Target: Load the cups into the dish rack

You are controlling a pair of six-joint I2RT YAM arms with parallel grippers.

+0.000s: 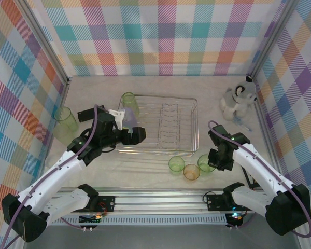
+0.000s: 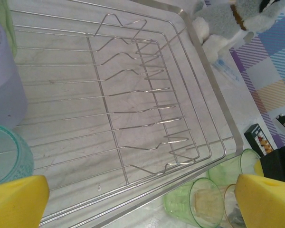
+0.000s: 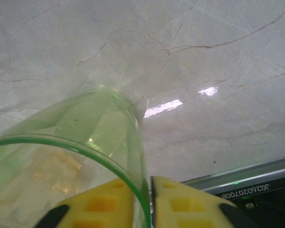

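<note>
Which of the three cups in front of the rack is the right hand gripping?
The rightmost green translucent plastic cup: the right hand pinches its rim. The orange plastic cup and other green cup stand free.

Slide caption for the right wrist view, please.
Right claw pinching a green cup by its wall, marbled table behind.

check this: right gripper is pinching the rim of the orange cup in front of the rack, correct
No: the right gripper pinches the rim of a green cup, not the orange cup beside it. The right wrist view shows the green wall between its pads.
</note>
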